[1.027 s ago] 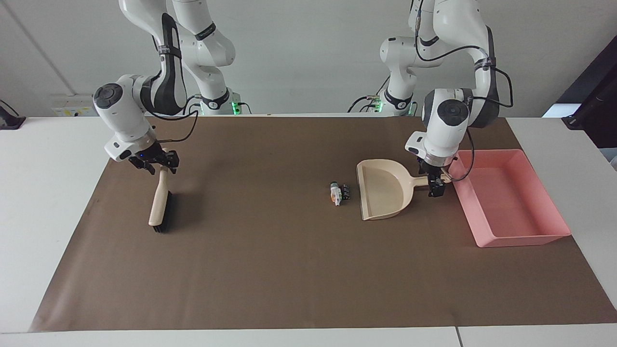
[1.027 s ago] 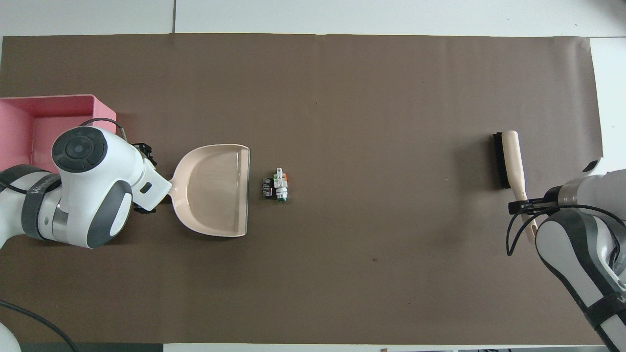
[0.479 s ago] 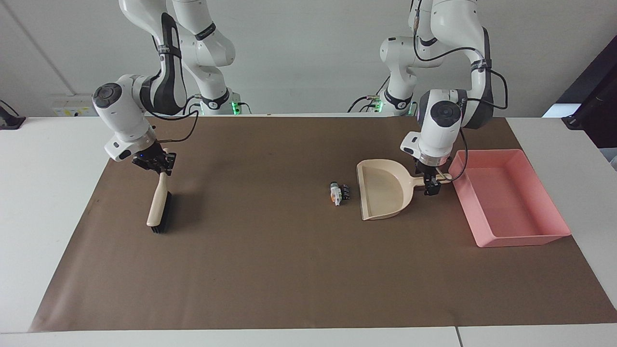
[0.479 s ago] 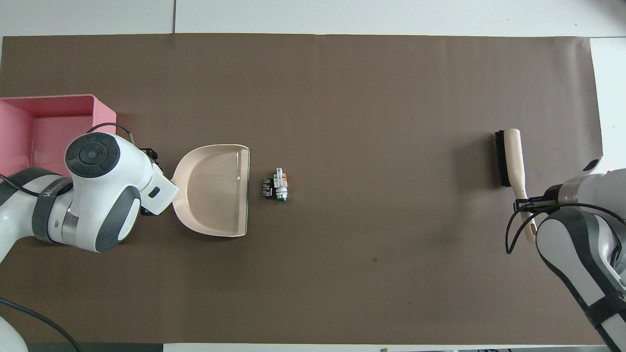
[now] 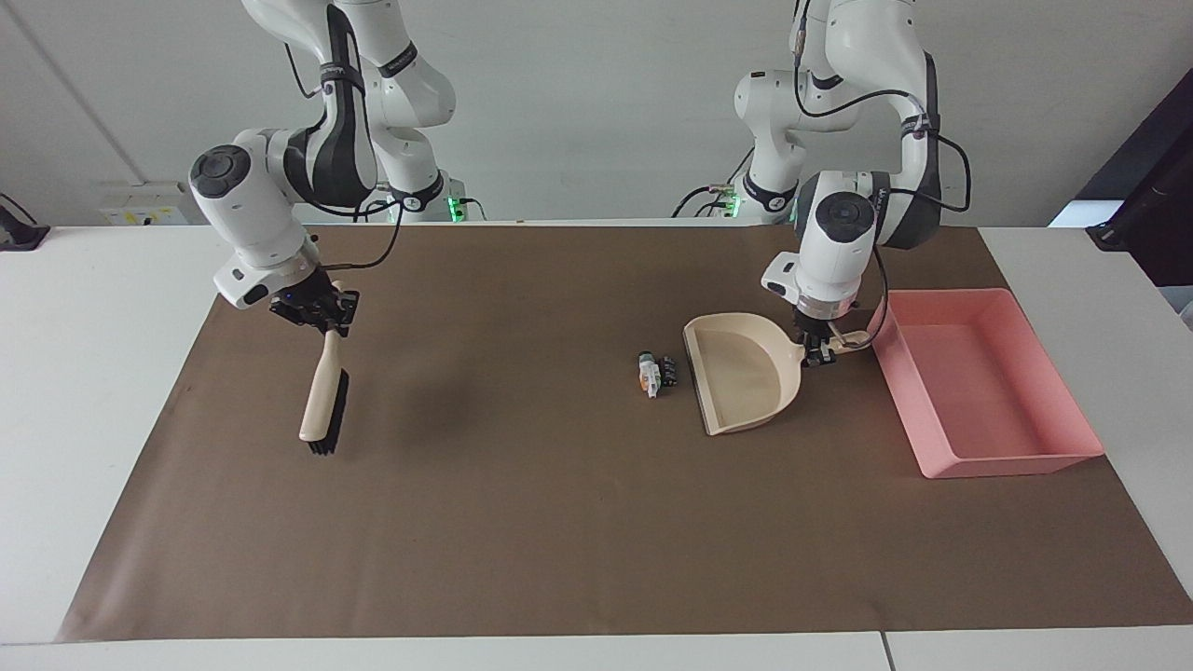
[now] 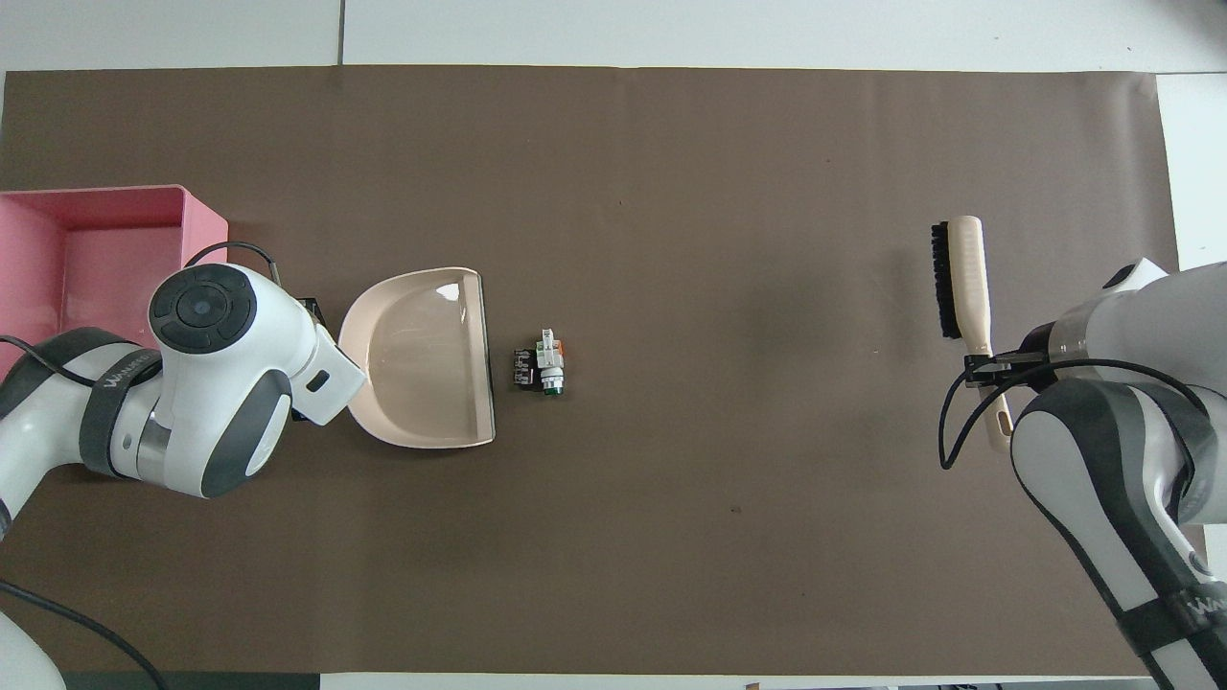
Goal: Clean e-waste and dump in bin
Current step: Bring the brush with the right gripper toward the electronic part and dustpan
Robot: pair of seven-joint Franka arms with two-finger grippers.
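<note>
The left gripper (image 5: 822,356) has its jaws clamped on the dustpan (image 5: 741,384) handle beside the e-waste (image 5: 656,373) at mid-desk, while the right gripper (image 5: 322,313), jaws clamped on the brush (image 5: 323,403), is ready to sweep it in, the bin (image 5: 988,461) waiting near the left arm's desk edge

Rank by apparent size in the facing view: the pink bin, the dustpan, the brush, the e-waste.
1. pink bin
2. dustpan
3. brush, lifted off the mat, so its rank is less sure
4. e-waste
</note>
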